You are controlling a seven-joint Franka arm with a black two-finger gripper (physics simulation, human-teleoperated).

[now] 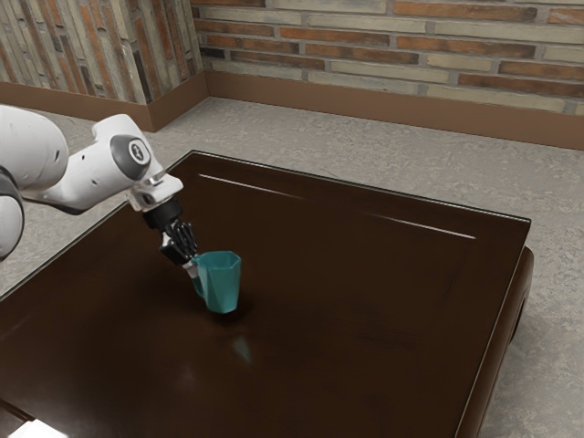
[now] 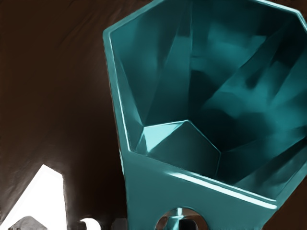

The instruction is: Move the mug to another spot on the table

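Note:
A teal, angular mug point(image 1: 219, 281) stands a little tilted on the left half of the dark brown table point(image 1: 365, 301). My black gripper point(image 1: 192, 266) comes down from the exterior view's left and is shut on the mug's handle side, at the rim. A faint teal reflection lies on the glossy top just below the mug, so I cannot tell whether its base touches the table. In the wrist view the mug point(image 2: 201, 96) sits right under my hand, its hollow inside facing the camera and its handle opening point(image 2: 180, 220) closest to the hand.
The table's raised rim point(image 1: 511, 274) runs along the exterior view's right side, with grey floor beyond it. A white object point(image 1: 36, 429) lies at the table's near left corner.

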